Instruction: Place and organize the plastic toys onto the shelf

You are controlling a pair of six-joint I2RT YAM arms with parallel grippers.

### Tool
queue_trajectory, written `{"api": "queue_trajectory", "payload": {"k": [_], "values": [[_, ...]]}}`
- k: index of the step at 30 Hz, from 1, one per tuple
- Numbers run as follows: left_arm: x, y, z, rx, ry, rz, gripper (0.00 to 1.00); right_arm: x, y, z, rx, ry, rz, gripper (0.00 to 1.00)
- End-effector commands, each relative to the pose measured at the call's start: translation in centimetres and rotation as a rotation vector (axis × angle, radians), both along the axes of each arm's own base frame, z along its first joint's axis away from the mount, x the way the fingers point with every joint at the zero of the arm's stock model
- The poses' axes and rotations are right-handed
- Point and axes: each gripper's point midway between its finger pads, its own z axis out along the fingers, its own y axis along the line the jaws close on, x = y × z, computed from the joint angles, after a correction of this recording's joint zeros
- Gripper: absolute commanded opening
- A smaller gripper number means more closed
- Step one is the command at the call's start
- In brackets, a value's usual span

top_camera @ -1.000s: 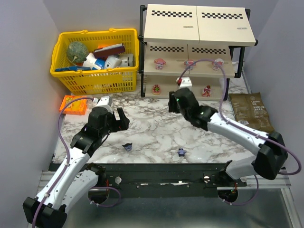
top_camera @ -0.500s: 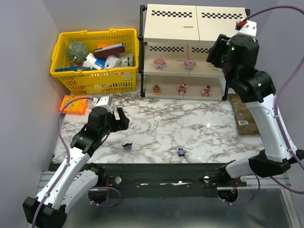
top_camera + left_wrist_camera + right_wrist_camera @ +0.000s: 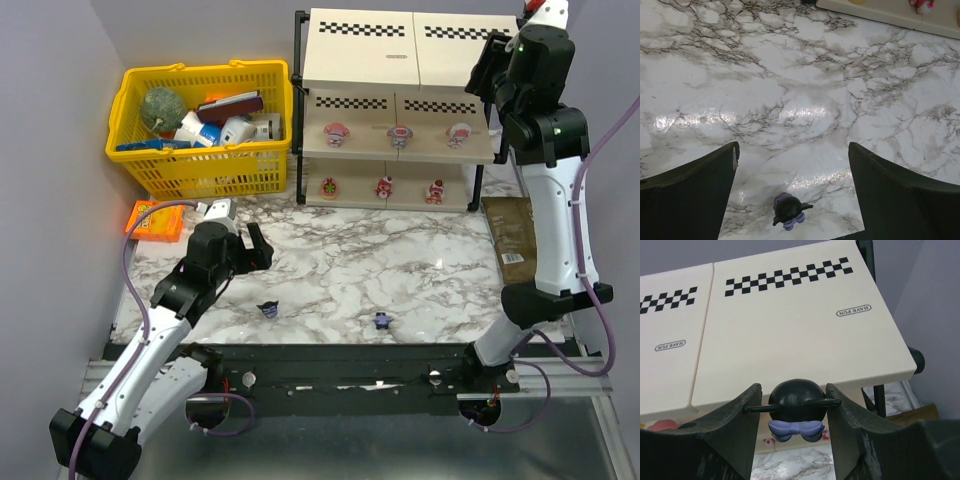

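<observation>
- Jaws of the right gripper (image 3: 792,412) are clenched on a small dark purple-black plastic figurine (image 3: 796,399) with a round head and a lavender bow, one finger against each side of it.
- The right arm is raised high at the right end of the three-tier shelf with black metal posts and beige boards (image 3: 410,75). In the right wrist view the held figurine sits at the near edge of the right-hand top board, around its middle. Whether it touches the board cannot be told.
- The left gripper (image 3: 792,150) has its jaws released and spread wide, low over the white marble-patterned table (image 3: 420,270), holding nothing.
- A second dark pointed-eared figurine (image 3: 789,211) lies on the marble between the left fingers in the wrist view, touching neither one.
- A third dark figurine (image 3: 381,320) lies further right on the table near the front edge, well apart from the second.
- Three pink-and-white plastic figurines (image 3: 400,133) stand in a spaced row on the middle board of the shelf.
- Three red-pink roundish figurines (image 3: 384,186) stand in a similar row on the lowest board, each roughly below a pink-and-white one.
- The shelf's top boards carry black-and-white checkered strips and bear no toy.
- A yellow plastic mesh basket (image 3: 200,72) filled with larger items stands just left of the shelf.
- A flat orange packet (image 3: 155,222) lies in front of the basket, near the left arm.
- A brown foil pouch (image 3: 515,235) lies on the table by the shelf's right post.
</observation>
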Motion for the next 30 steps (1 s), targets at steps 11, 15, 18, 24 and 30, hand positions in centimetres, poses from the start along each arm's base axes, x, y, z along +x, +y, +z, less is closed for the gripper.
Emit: {"api": "queue_trajectory", "payload": {"k": [11,15,18,24,30], "values": [[0.9,-0.3,0.3,0.007,-0.03,-0.013,0.99,2.5,-0.6,-0.9,-0.083,0.036,0.102,0.2],[0.9,-0.3,0.2,0.007,-0.029,-0.015,0.99,2.9,-1.0,-1.7,-0.07,0.06,0.11,0.25],[0.9,-0.4,0.2,0.006,-0.027,-0.017,0.99,3.3,-1.1,-2.8,-0.051,0.091,0.122,0.28],[0.9,-0.3,0.0,0.008,-0.022,-0.017,0.99,4.4,-1.9,-4.7,-0.044,0.144,0.11,0.32],[0.9,-0.4,0.1,0.008,-0.021,-0.019,0.99,5.1,-2.4,-5.6,-0.043,0.166,0.101,0.35]]}}
